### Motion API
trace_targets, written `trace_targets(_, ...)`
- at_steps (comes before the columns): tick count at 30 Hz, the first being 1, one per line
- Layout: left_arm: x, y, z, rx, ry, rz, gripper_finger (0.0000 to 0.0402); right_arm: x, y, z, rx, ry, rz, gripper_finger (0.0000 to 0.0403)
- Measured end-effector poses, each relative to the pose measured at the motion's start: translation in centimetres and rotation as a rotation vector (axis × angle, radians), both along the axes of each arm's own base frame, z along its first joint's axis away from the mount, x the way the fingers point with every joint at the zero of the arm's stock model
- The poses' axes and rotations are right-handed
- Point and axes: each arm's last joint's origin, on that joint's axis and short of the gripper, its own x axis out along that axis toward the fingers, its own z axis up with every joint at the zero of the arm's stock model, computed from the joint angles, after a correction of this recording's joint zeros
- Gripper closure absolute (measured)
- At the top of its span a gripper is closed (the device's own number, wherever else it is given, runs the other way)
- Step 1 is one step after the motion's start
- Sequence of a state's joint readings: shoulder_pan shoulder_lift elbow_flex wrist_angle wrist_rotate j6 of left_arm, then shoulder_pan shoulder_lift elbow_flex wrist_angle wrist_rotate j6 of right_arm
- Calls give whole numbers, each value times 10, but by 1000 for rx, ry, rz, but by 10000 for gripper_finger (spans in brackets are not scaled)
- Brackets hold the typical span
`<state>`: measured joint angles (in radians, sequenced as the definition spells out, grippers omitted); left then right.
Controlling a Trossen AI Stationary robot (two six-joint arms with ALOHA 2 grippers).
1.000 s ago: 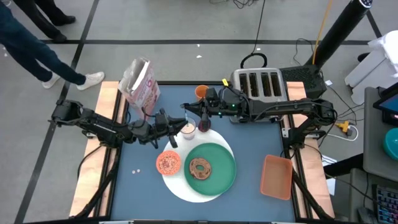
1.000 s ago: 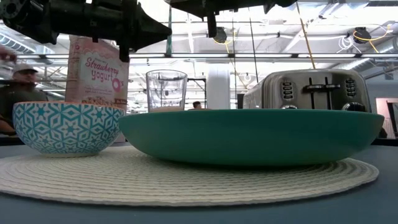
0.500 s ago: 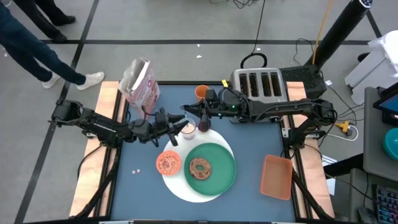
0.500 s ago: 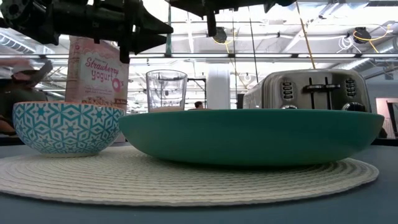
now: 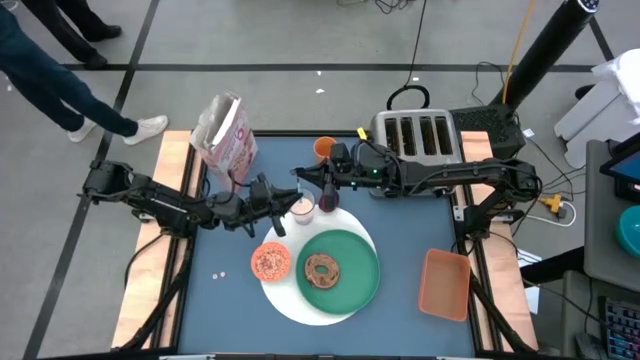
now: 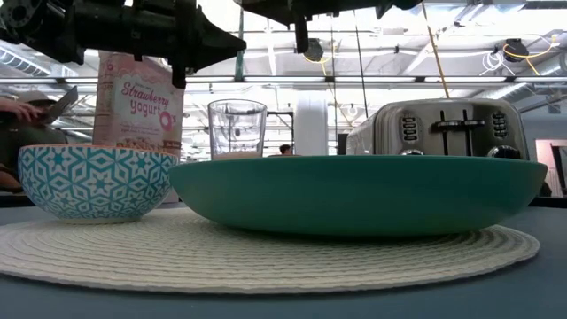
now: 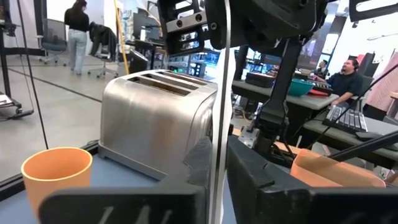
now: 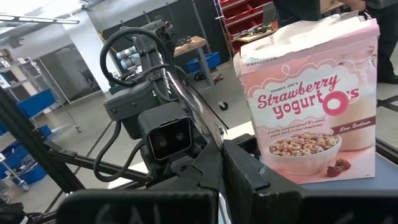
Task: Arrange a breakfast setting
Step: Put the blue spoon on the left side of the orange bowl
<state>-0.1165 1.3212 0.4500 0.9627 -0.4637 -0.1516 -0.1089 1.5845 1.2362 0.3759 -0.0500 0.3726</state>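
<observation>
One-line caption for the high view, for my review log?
Both grippers, left and right, meet above the glass of milk behind the white mat, which holds the green plate with bagel and the orange bowl.

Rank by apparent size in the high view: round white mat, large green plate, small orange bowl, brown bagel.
1. Round white mat
2. Large green plate
3. Small orange bowl
4. Brown bagel

The bowl and bagel look close; the bowl is slightly wider.
</observation>
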Motion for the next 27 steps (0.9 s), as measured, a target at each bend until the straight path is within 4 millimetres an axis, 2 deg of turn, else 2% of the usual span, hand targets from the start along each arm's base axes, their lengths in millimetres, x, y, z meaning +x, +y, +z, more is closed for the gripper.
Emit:
trace_targets(13, 0, 0, 0, 0, 0, 1, 370, 0, 0, 0, 6, 0, -2, 394)
trace_targets(19, 0, 0, 0, -2, 1, 8, 370, 0, -3, 0, 0, 0, -7, 357)
trace_targets(27, 0, 0, 0, -11, -1, 7, 371, -1, -12, -1, 2, 14, -27, 289)
